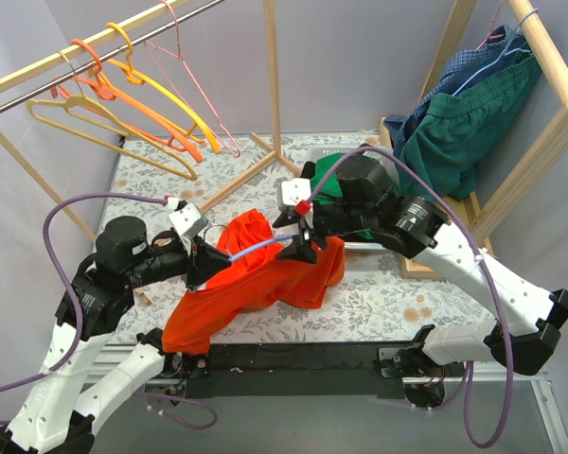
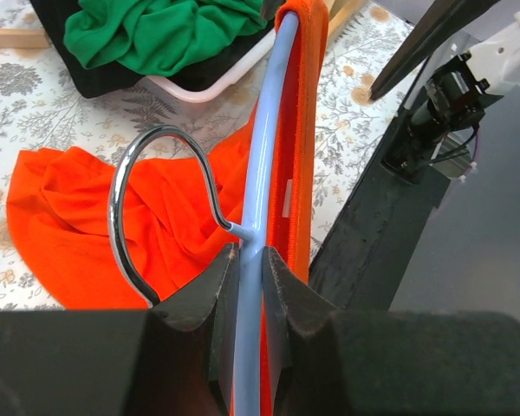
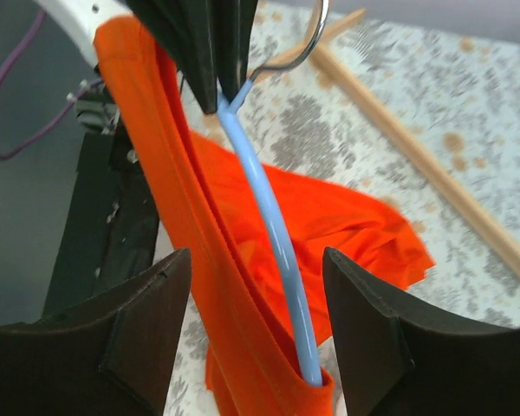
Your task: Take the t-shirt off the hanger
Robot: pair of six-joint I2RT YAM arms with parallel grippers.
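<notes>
An orange t-shirt (image 1: pixel 256 284) hangs from a light blue hanger (image 1: pixel 257 248) held above the table. Part of it lies crumpled on the table. My left gripper (image 1: pixel 208 253) is shut on the hanger's bar (image 2: pixel 258 173) just below its metal hook (image 2: pixel 121 217). The shirt's collar (image 2: pixel 305 130) runs alongside the bar. My right gripper (image 1: pixel 301 248) is open at the hanger's other end. In the right wrist view its fingers (image 3: pixel 147 329) straddle the blue bar (image 3: pixel 277 234) and the orange collar (image 3: pixel 182 199) without touching them.
A wooden rack (image 1: pixel 66 66) at the back left carries orange, yellow and pink hangers. A second rack (image 1: pixel 559 85) at the right holds blue and green garments. A white tray (image 2: pixel 217 82) with green cloth (image 2: pixel 156 35) sits behind the right arm. Wooden rods (image 1: pixel 237 180) lie on the table.
</notes>
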